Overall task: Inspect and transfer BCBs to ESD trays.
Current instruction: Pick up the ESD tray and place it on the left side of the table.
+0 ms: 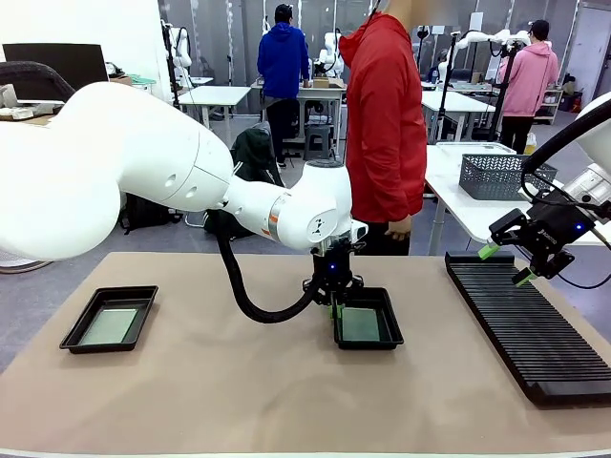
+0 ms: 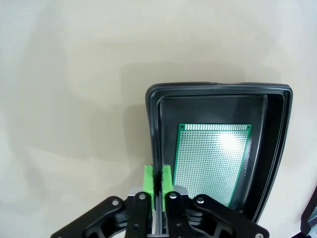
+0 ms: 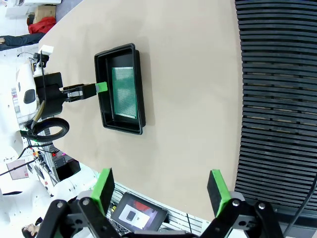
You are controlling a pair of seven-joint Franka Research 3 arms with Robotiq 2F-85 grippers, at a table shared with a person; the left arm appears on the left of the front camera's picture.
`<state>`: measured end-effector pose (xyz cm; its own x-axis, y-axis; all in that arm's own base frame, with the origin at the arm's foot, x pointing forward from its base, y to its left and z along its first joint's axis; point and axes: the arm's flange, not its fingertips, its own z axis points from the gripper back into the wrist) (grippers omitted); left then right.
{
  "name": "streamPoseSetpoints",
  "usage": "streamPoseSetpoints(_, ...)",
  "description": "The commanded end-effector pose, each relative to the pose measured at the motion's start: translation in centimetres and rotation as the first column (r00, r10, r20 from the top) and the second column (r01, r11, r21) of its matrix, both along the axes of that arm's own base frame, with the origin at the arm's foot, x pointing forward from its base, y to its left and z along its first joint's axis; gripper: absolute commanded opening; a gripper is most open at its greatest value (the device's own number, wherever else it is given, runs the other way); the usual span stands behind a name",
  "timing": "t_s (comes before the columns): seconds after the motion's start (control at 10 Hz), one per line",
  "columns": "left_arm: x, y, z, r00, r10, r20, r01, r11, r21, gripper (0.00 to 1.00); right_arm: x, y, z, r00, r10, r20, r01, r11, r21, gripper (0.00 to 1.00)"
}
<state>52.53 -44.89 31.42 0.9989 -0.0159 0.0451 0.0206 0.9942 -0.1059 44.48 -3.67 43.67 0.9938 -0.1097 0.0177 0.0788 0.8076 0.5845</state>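
i see a glossy black plastic tray (image 2: 218, 94), a perforated green board (image 2: 212, 161) glaring under light, a matt beige worktop (image 2: 74, 99), and matt green pincer pads (image 2: 148, 178).

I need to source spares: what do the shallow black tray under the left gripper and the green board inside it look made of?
The shallow black tray looks like moulded plastic, semi-gloss, with rounded corners and a rolled rim. The green perforated circuit board looks like rigid laminate; its hole grid shines, probably metal-plated. The left gripper is shut on the tray's rim.
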Motion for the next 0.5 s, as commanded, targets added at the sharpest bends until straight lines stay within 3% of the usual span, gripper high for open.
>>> streamPoseSetpoints(0.0,-0.47,1.11,-0.11,1.000,-0.012,0.004,0.012,1.000,-0.013,0.01,-0.23,0.15,-0.02,1.000,-0.027,-0.001,0.027,1.000,-0.013,1.00)
streamPoseSetpoints(0.4,-0.26,1.44,-0.16,1.000,0.001,-0.002,-0.001,0.999,-0.046,0.00,-0.23,0.15,-0.02,1.000,-0.027,-0.001,0.027,1.000,-0.013,1.00)
